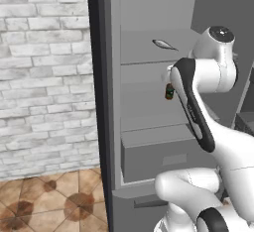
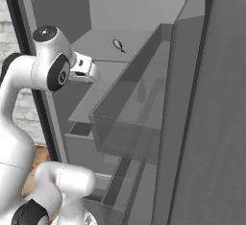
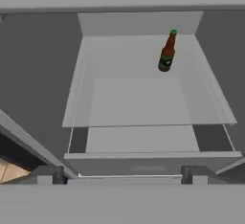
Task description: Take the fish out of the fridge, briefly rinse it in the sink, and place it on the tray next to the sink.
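Observation:
The fridge [image 1: 113, 102] stands open in front of me, light grey inside. The fish [image 1: 163, 44], slim and silvery, lies on the upper shelf, also seen at fish [image 2: 117, 44]. My gripper [image 2: 94, 75] is held at the front of the shelf below the fish, pointing into the fridge. In the hand view the gripper [image 3: 119, 177] is open, its fingertips [image 3: 46, 178] wide apart with nothing between them, facing the middle shelf [image 3: 139, 101]. The sink and the tray are out of view.
A small dark bottle [image 3: 167, 51] stands at the back right of the middle shelf. A drawer [image 1: 158, 151] sits below it. The open fridge door with its clear bins [image 2: 144, 118] is on the right. A white brick wall [image 1: 44, 77] and tiled floor [image 1: 44, 201] lie to the left.

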